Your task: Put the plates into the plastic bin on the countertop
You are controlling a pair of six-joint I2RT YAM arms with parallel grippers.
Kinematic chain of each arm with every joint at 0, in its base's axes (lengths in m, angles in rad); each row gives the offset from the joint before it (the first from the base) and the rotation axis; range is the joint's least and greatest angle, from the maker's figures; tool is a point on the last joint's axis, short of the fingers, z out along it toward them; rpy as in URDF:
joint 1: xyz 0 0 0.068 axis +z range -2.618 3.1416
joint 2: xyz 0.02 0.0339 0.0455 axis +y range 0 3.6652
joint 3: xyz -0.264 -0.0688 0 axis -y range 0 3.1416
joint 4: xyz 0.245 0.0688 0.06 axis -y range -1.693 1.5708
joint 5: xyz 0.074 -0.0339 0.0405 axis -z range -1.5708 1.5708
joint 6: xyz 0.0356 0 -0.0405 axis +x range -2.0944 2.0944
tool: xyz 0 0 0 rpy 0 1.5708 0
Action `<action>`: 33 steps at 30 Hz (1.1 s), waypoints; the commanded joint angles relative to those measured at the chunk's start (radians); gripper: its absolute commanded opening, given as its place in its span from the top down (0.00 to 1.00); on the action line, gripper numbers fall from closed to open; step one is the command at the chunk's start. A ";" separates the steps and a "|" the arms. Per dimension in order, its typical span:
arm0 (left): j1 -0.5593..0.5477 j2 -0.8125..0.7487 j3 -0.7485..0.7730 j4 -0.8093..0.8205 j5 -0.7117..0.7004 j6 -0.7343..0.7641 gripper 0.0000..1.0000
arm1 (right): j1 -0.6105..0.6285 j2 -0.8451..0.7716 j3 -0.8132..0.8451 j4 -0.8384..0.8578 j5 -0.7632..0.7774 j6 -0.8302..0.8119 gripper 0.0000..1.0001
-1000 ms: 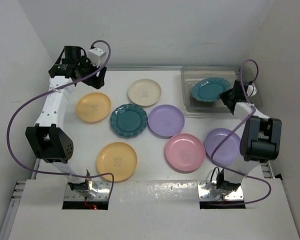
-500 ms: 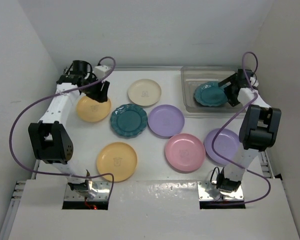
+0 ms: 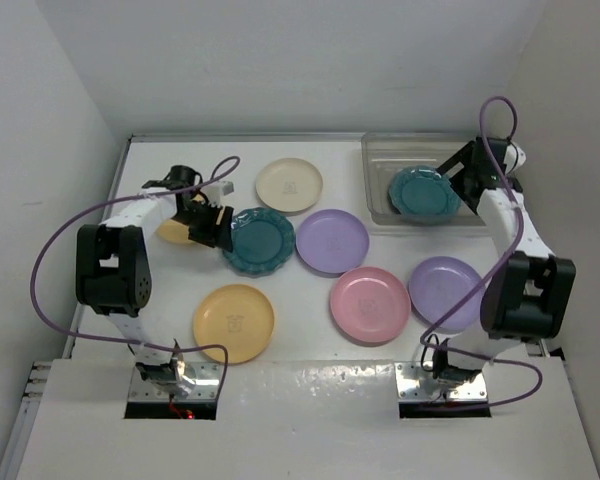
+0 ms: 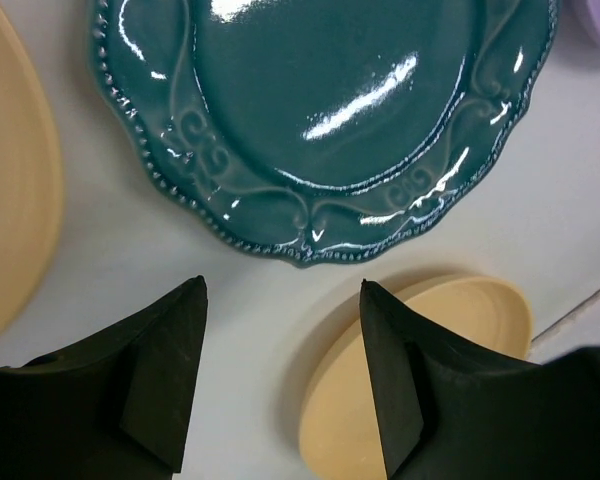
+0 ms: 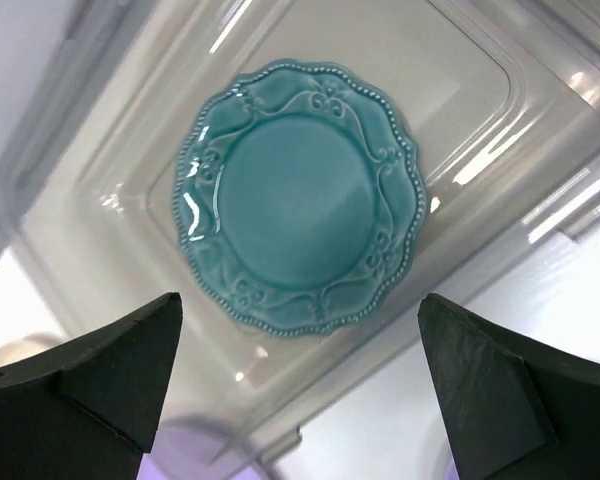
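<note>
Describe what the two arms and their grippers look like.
Both the left arm and right arm are white tubular links joined by boxy black motor housings, on shiny metal base plates. A purple cable loops from each wrist down to the base. The left gripper and right gripper have matte black, wedge-shaped fingers.

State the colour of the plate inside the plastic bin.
Teal plate, scalloped rim; clearest in the right wrist view.
</note>
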 commanded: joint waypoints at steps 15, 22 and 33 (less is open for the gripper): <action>0.136 0.090 -0.243 0.387 0.264 -0.380 0.34 | 0.052 -0.339 -0.237 0.257 -0.047 -0.056 0.00; 0.136 0.153 -0.243 0.478 0.288 -0.425 0.40 | 0.053 -0.389 -0.269 0.288 -0.024 -0.084 0.00; 0.155 0.254 -0.243 0.552 0.270 -0.507 0.71 | 0.055 -0.394 -0.269 0.328 -0.030 -0.109 0.00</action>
